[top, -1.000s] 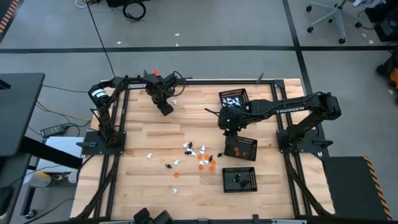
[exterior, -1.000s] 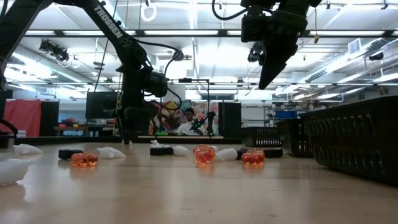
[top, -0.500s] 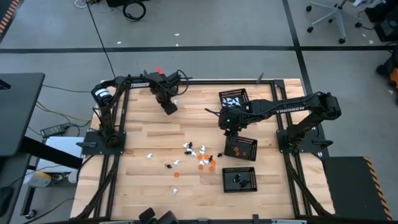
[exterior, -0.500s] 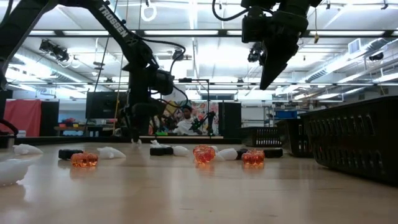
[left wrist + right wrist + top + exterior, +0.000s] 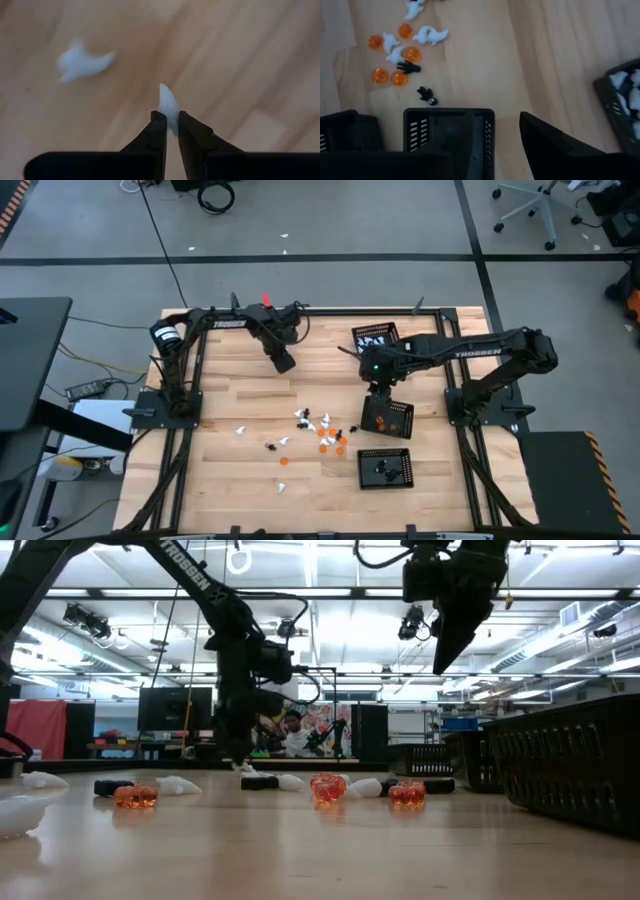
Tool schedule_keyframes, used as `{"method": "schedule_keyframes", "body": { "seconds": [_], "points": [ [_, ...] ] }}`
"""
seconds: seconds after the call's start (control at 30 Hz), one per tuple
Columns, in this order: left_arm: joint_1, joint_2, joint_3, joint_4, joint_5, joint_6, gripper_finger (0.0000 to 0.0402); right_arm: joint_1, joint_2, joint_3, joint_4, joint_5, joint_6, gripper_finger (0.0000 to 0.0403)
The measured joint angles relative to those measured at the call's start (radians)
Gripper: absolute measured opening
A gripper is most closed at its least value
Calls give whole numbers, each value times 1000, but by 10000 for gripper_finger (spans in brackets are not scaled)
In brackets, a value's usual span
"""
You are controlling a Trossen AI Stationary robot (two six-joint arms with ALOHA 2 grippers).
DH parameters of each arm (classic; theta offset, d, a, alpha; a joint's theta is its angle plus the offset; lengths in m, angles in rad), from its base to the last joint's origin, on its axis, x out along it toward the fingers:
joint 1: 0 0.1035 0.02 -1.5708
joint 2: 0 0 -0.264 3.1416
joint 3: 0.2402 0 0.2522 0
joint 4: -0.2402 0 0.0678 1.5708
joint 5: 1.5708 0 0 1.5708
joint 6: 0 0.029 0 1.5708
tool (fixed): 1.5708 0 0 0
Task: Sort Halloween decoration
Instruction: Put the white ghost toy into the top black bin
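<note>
The left end effector (image 5: 285, 364) hovers over bare wood near the far edge of the bench (image 5: 240, 405), its fingers (image 5: 159, 131) drawn narrow around a small white figure (image 5: 168, 106) pinched at their tips, with a second white figure (image 5: 80, 62) lying loose on the boards just beside it. A broad clear stretch of bench separates that end effector from the main scatter of white, orange and black Halloween decoration (image 5: 318, 430), which lies near the bench's middle, on the left arm's side of the orange-filled tray (image 5: 387, 417). The right end effector (image 5: 378, 387) hangs high above that tray's far edge, fingers parted wide and empty, with the tray of white figures (image 5: 375, 338) farther back and the tray of black figures (image 5: 386, 468) nearer the front edge. Compared with a second earlier, the left end effector has travelled a short way towards the white-figure tray, and its fingers have closed further, while the right arm has shifted only slightly.
</note>
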Motion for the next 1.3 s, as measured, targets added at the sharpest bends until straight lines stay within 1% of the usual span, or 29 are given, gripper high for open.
{"method": "schedule_keyframes", "body": {
  "seconds": [0.13,0.33,0.47,0.53,0.6,0.67,0.87,1.03,1.13,1.3],
  "points": [
    [-55,-1,0,114,32,-33,44,-21,-41,0,-19,5,13,165],
    [-119,-1,1,343,86,-128,44,-45,-111,0,-82,9,70,165],
    [-150,0,1,514,92,-201,44,-46,-161,0,-139,33,95,165],
    [-163,19,25,576,93,-229,44,-46,-184,0,-164,38,107,165],
    [-174,59,82,580,93,-239,45,-46,-207,0,-180,38,122,165],
    [-182,118,164,578,91,-242,45,-46,-227,0,-194,39,143,165],
    [-182,288,445,524,70,-275,45,-35,-281,0,-230,39,232,165],
    [-183,370,638,360,82,-243,45,-3,-307,0,-235,79,293,165],
    [-186,379,672,298,85,-214,45,20,-310,0,-233,107,326,165],
    [-192,378,674,295,66,-175,46,55,-304,0,-227,152,353,165]
  ]
}}
